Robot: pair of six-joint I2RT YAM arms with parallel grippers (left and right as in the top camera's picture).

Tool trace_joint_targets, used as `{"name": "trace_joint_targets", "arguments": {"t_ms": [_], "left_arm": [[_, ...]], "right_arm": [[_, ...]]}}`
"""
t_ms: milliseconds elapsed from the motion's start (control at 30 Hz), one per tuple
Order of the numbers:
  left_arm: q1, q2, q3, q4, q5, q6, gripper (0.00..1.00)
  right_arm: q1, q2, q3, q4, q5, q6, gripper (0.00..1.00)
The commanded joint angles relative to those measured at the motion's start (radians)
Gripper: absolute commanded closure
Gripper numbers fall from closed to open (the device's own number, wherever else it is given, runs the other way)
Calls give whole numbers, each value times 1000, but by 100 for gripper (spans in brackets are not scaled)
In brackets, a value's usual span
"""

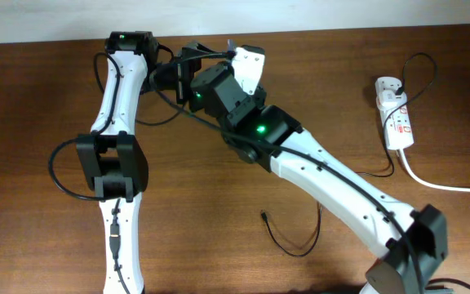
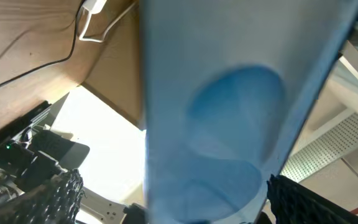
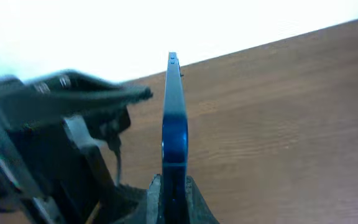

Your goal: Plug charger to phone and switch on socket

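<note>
I have the phone [image 3: 174, 124] up off the counter [image 1: 178, 196], pinched edge-on in the right fingers [image 3: 197, 202]. The left fingers [image 2: 61, 199] stand spread beside its screen, not clamped. We're mid-pickup, nothing plugged into the phone. The charger's tip lies loose, well away from the socket [image 1: 396, 114]. Next I need to steady the phone and fetch that tip.

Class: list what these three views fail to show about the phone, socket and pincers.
Left wrist: the phone fills the middle of the frame, blurred; left pincer's grip cut off at the bottom edge.
Right wrist: phone edge-on in the right pincer, screen unseen.
Overhead: socket switch state too small; phone hidden among the pincers.
</note>
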Motion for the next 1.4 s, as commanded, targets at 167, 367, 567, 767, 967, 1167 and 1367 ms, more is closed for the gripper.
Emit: {"name": "trace_joint_targets", "arguments": {"t_ms": [167,367,567,767,967,1167,1367], "left_arm": [[14,8,18,473,-160,35,7],[19,8,18,413,7,-199,9],[6,8,18,219,7,-233,14],[6,8,18,216,7,-233,22],[2,8,18,61,7,-233,27],[2,8,18,62,7,-259,35],[2,8,18,62,7,-259,49]], "right_arm": [[-26,-89,27,-79,147,500,96],[-102,-92,26,-124,-44,947,96],[-101,-68,24,-91,-55,947,96],[-98,-58,24,-79,-112,943,96],[-85,-3,22,-9,-183,973,96],[-42,3,19,0,-172,1100,96],[-42,3,19,4,-172,1135,96]]}}
